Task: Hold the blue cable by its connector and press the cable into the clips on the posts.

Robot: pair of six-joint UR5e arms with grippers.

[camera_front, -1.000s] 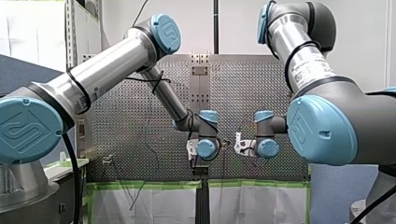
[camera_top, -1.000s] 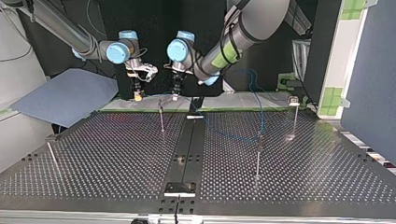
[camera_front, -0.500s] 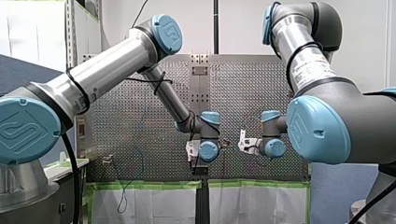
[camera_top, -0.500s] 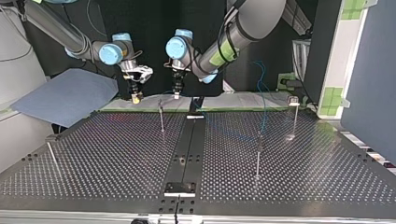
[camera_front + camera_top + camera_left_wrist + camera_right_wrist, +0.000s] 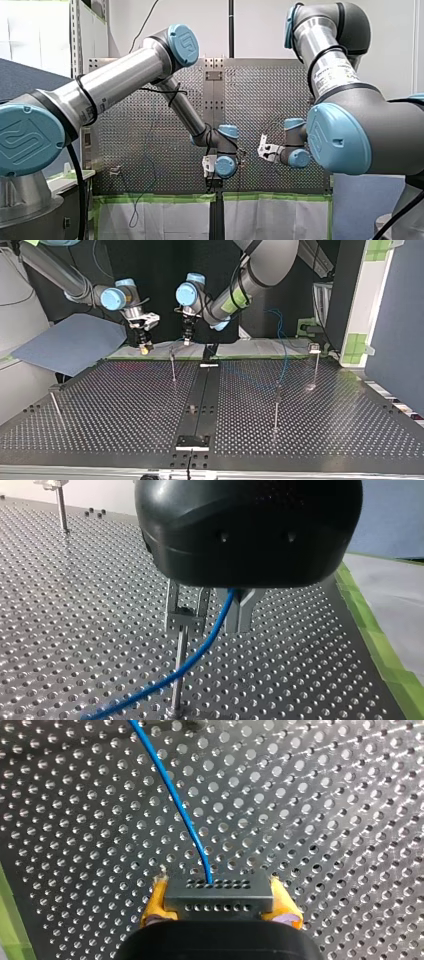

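Observation:
In the right wrist view my right gripper [image 5: 218,909] is shut on the black connector [image 5: 218,892], one yellow pad [image 5: 156,904] on each side. The blue cable [image 5: 175,800] leaves the connector and runs ahead over the perforated table. In the left wrist view my left gripper [image 5: 239,622] is shut on the blue cable [image 5: 200,652], right beside a clip [image 5: 186,615] on top of a thin post. In the top view both grippers hang at the table's far edge, my right gripper [image 5: 145,346] left of that post [image 5: 173,365] and my left gripper [image 5: 186,341] just right of it.
More posts stand at the top view's right [image 5: 276,407], far right [image 5: 315,360] and near left [image 5: 54,402]. The cable [image 5: 284,355] loops up behind the right-hand posts. A grey-blue sheet [image 5: 70,342] lies beyond the table's left corner. A black strip [image 5: 200,395] runs down the table's middle.
My right gripper has moved toward the top view's left and a little higher. My left gripper has dropped slightly by the post. The cable's slack hangs lower in the front view.

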